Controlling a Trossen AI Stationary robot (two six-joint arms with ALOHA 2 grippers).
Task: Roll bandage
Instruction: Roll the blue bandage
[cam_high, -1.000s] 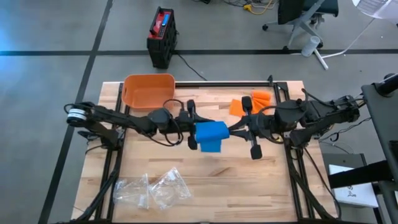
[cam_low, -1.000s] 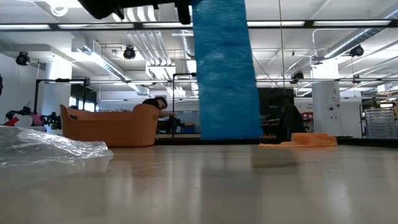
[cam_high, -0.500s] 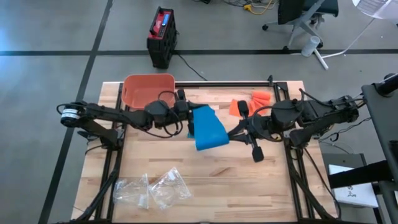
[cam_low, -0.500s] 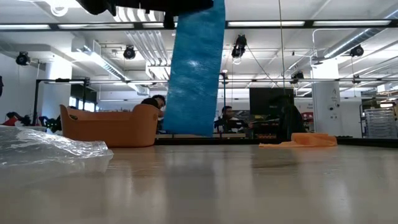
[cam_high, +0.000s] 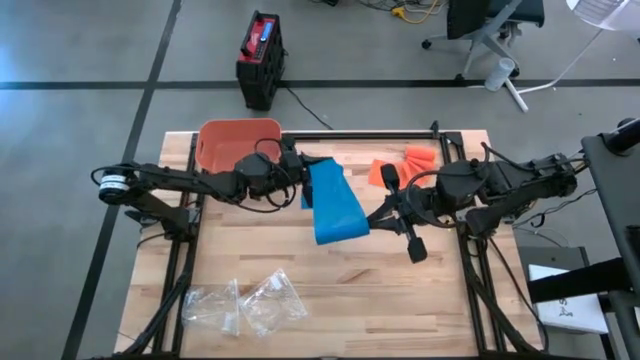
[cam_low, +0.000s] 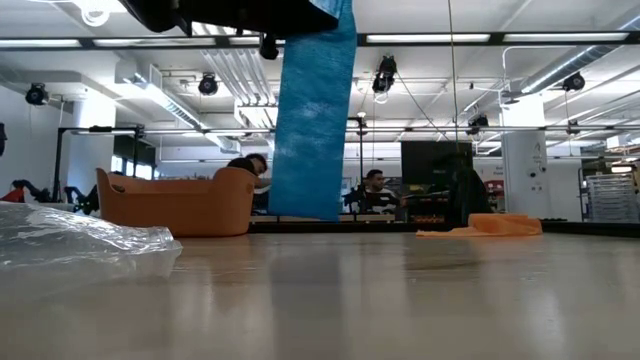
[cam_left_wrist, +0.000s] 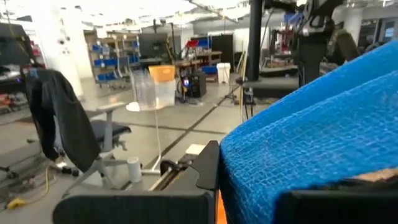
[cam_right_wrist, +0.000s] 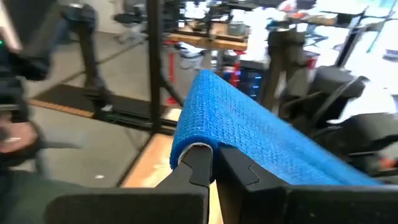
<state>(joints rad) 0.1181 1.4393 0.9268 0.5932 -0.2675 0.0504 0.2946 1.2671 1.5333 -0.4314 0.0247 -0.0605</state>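
A long blue bandage (cam_high: 335, 205) hangs in the air over the middle of the table, stretched as a broad strip between my two grippers. My left gripper (cam_high: 302, 181) is shut on its far end, close to the orange basket. My right gripper (cam_high: 374, 223) is shut on its near right part. In the low view the bandage (cam_low: 312, 120) hangs down as a flat band, and its lower edge (cam_low: 302, 214) ends just above the tabletop. My left gripper pinches the bandage's far end (cam_left_wrist: 249, 163) between its two fingers, coming level from the table's left side. The cloth runs away from the fingers toward the other arm, lifted clear of the table. My right gripper pinches a folded-over edge of the bandage (cam_right_wrist: 194, 140) between its two fingers (cam_right_wrist: 200, 163), coming roughly level from the table's right. The cloth wraps round over the fingertips and slopes away toward the left arm. It is lifted clear of the table.
An orange basket (cam_high: 238, 145) stands at the far left of the table. Orange cloths (cam_high: 402, 163) lie at the far right. Clear plastic bags (cam_high: 245, 305) lie near the front left. Bare wood shows under the bandage and at the front right.
My left gripper has swung toward the table's far edge and the basket, turning as it went and carrying its end of the bandage along. The strip, first short and bunched between the grippers, now slants from far left to near right and looks narrower in the low view.
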